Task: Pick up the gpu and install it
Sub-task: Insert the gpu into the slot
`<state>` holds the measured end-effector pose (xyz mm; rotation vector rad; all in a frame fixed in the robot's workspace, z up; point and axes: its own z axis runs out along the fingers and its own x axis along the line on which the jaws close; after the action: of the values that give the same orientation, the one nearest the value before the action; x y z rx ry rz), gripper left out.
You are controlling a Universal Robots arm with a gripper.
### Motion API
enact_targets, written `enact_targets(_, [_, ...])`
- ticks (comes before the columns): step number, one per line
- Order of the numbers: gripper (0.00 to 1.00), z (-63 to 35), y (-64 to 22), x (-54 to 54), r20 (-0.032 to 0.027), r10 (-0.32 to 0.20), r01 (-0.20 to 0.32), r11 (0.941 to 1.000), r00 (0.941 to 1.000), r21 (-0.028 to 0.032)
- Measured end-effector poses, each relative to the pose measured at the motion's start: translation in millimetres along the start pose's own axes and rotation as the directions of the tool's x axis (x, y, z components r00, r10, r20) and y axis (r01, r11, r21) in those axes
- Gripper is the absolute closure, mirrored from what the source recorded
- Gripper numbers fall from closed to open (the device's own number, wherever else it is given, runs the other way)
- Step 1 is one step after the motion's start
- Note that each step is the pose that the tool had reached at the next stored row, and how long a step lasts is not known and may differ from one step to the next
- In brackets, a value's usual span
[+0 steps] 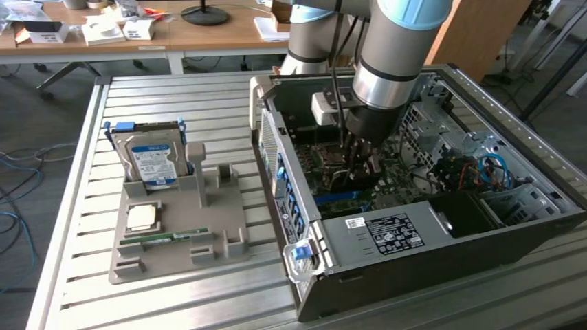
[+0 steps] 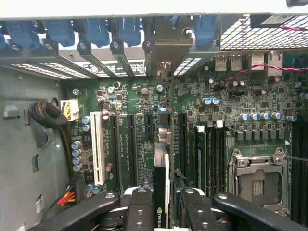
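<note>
Partly apart, fingers (image 2: 139,208) snug on the gpu (image 2: 160,192) (seen edge-on) — down inside the case (image 1: 367,265), over the motherboard (image 2: 130,110).

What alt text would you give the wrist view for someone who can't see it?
The claw grips the gpu edge-on over a green motherboard inside a computer case. An empty processor socket sits nearby.
</note>
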<state>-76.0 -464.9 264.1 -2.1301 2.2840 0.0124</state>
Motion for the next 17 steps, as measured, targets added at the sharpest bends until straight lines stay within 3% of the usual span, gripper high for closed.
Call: enact_targets(17, [0.74,5.7,0.5,-0.2,-0.0004,0.000,0.000,1.0000,1.0000,0.0000])
